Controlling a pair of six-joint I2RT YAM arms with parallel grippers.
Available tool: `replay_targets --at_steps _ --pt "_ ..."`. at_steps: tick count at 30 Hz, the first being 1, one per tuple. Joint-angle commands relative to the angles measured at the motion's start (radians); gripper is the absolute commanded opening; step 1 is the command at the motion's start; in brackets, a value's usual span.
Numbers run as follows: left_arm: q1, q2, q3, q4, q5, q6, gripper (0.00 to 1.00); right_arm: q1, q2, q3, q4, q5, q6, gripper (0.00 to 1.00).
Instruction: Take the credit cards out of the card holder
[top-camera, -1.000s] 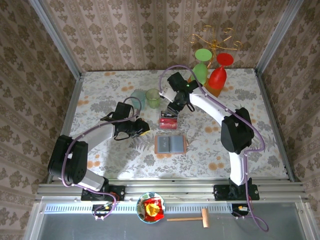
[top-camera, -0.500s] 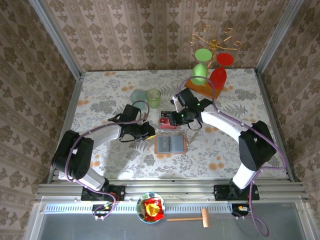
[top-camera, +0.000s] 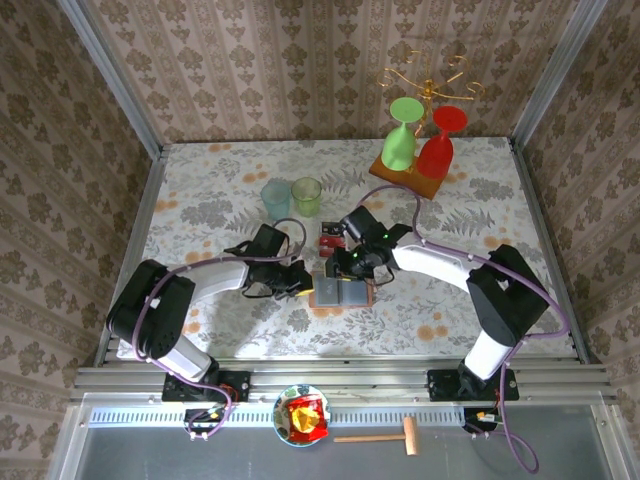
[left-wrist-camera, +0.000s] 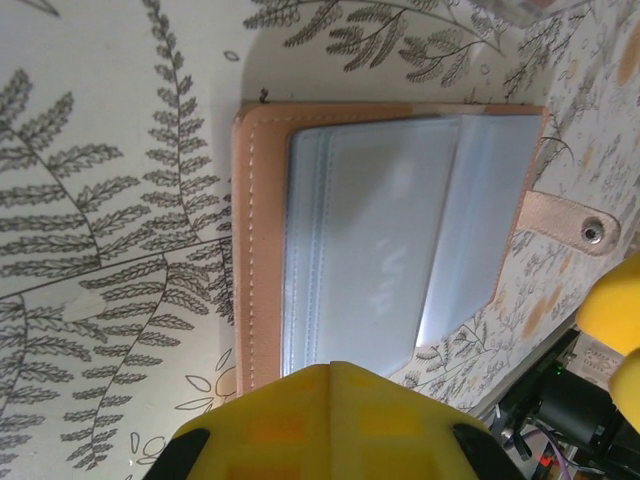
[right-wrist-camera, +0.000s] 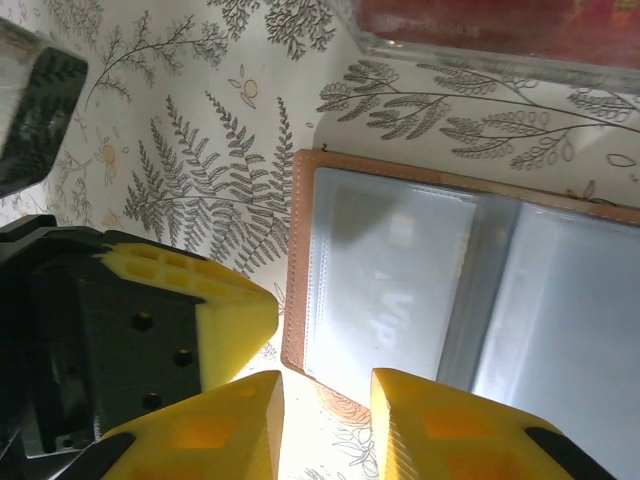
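Observation:
The card holder lies open on the table, tan rim outside, grey-blue pockets up. My left gripper sits at its left edge, fingers shut together with nothing between them, tips over the wallet's rim. My right gripper hovers over the wallet's back edge, open, nothing between its fingers. Red and dark credit cards lie stacked just behind the wallet, partly hidden by the right arm; in the right wrist view the credit cards show red behind a clear edge.
A pale blue cup and a green cup stand behind the left arm. A wooden board with a green goblet and a red goblet is at the back right. A bowl with a snack packet and a mallet lie below the rail.
The right gripper came forward from behind the cards down to the wallet. The left gripper slid right to the wallet's left edge.

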Motion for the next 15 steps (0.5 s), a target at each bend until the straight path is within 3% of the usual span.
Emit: replay_targets --at_steps 1,15 --pt "-0.009 0.013 -0.026 0.025 -0.001 -0.023 0.04 0.011 0.031 -0.008 0.015 -0.027 0.056 0.31" --pt "-0.016 0.037 -0.067 0.038 0.004 -0.017 0.04 0.055 0.124 0.014 0.017 -0.054 0.086 0.39"
